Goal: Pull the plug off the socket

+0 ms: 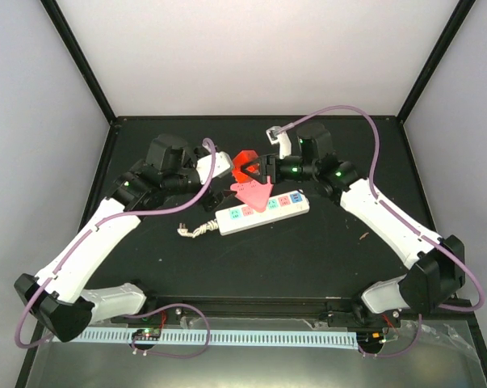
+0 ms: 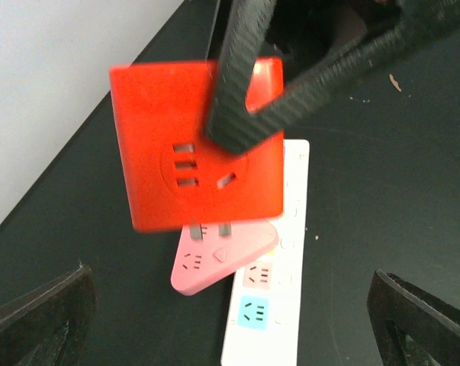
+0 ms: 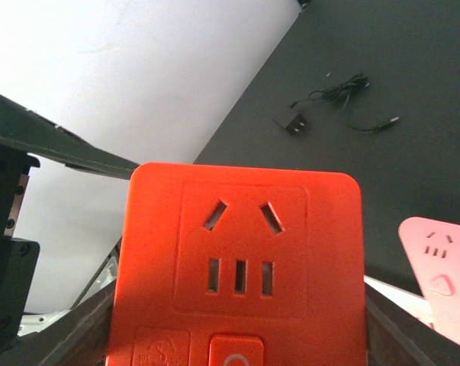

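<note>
The white power strip [image 1: 267, 213] lies mid-table, and in the left wrist view [image 2: 287, 252] its blue and pink outlet faces show. A pink triangular adapter [image 1: 255, 194] [image 2: 222, 255] sits on it. My right gripper [image 1: 258, 168] [image 3: 237, 335] is shut on a red cube plug [image 1: 245, 164] [image 2: 191, 164] [image 3: 241, 259] and holds it well above the pink adapter, with its two metal prongs [image 2: 213, 228] bare. My left gripper [image 1: 227, 166] [image 2: 230, 332] is open beside the strip, holding nothing. The right gripper's black fingers [image 2: 237, 84] cross the red cube.
The strip's bundled white cord with its plug lies to its left. A small black charger with a thin cable [image 3: 294, 122] lies on the far table. A white camera mount sits on my right arm. A pale slotted rail [image 1: 251, 335] runs along the near edge.
</note>
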Controlling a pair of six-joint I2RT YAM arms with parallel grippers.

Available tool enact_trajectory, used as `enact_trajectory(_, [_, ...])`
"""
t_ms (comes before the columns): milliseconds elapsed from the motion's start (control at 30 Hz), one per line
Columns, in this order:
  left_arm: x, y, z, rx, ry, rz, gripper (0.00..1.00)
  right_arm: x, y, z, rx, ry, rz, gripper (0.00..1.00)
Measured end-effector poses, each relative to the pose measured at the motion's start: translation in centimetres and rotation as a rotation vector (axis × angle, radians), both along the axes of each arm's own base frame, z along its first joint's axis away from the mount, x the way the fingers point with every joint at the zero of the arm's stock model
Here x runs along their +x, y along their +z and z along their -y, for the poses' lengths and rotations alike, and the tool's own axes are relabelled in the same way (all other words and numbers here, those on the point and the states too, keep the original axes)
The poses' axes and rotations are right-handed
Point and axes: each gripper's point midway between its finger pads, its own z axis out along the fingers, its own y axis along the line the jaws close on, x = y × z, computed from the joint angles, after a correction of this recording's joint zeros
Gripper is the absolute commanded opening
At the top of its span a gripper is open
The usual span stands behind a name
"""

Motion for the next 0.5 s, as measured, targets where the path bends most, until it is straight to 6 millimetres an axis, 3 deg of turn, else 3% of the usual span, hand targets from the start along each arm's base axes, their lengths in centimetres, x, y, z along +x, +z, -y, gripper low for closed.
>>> enact_trajectory(300, [0.8, 0.3, 1.7, -0.010, -0.026, -0.019, 0.89, -1.9, -0.3, -1.8, 0.029, 0.063, -0.037, 0.31])
enact_trajectory(500, [0.8, -0.3, 2.6, 0.008, -0.035, -0.029, 0.70, -2.4, -0.8, -2.2, 0.036, 0.069, -0.061, 0.33])
